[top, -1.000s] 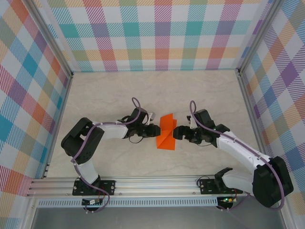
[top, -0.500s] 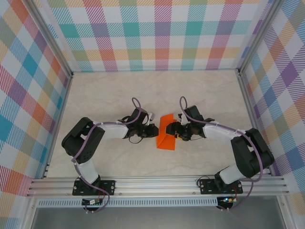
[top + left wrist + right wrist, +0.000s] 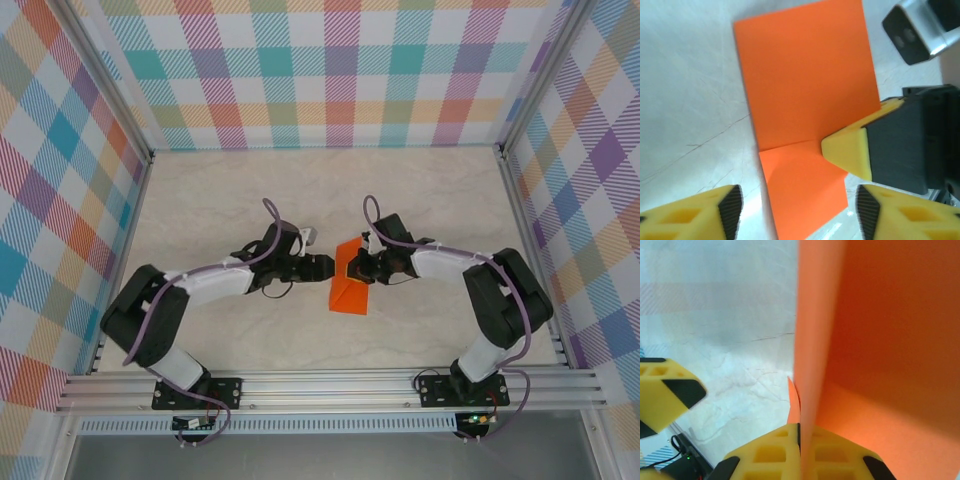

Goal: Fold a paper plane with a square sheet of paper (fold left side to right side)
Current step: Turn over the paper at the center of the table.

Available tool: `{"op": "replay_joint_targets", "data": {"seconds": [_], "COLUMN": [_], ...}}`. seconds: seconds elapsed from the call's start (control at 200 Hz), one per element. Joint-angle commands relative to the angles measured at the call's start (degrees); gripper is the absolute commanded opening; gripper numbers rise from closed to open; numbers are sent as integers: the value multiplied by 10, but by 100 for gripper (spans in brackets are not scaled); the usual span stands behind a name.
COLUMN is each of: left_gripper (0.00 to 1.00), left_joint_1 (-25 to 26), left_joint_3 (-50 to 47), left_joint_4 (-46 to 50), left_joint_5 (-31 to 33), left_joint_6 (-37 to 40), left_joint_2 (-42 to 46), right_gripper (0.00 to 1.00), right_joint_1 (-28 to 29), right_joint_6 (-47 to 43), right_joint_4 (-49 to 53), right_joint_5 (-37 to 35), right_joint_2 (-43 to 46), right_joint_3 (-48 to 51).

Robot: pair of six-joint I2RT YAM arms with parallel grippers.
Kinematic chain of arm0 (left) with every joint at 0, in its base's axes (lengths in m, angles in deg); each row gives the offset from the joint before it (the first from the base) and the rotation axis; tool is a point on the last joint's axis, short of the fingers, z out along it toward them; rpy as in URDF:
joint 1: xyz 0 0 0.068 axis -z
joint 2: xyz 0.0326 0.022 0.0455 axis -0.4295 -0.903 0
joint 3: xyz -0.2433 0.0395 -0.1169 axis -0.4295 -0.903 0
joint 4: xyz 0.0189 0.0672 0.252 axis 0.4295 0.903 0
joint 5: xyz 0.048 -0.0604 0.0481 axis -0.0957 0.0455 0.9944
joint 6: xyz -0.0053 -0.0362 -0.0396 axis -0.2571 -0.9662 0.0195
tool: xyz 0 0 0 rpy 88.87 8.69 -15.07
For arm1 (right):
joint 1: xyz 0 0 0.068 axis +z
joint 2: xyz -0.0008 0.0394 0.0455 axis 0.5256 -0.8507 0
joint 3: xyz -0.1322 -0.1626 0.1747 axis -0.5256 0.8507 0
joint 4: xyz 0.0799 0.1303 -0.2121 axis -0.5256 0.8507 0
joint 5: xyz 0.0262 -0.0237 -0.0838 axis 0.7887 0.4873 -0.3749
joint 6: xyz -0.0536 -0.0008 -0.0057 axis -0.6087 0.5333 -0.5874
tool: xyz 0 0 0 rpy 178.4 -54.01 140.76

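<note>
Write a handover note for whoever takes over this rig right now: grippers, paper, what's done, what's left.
Left gripper: open, low beside the left edge of the square sheet of paper, not gripping it.
Right gripper: shut on the sheet's edge, holding one part raised off the table.
Done: sheet bent along a line, the other part lying flat.
Left: lay the raised part over and press the crease; no plane shape yet.

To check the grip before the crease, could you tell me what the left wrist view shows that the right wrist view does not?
Left wrist: the orange paper seen broad-face, a crease across it, ahead of the open left jaws. Right wrist: a flap of it standing upright, edge-on, pinched in the right jaws. Both: orange paper and marbled tabletop.
</note>
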Motion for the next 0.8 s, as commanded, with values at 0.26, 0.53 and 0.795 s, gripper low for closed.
{"op": "replay_joint_targets", "data": {"seconds": [0.26,0.53,0.795], "left_gripper": [100,100,100], "left_joint_1": [-38,-39,-16], "left_joint_3": [-57,-55,-25], "left_joint_4": [26,-217,-327], "left_joint_5": [-6,-140,-188], "left_joint_6": [-64,-229,-282], "left_joint_2": [320,363,326], "right_gripper": [1,3,5], "right_joint_1": [-104,-100,-48], "right_joint_6": [-17,13,29], "right_joint_4": [-129,-132,-135], "right_joint_5": [208,251,247], "right_joint_2": [251,347,341], "right_joint_3": [25,-77,-133]}}
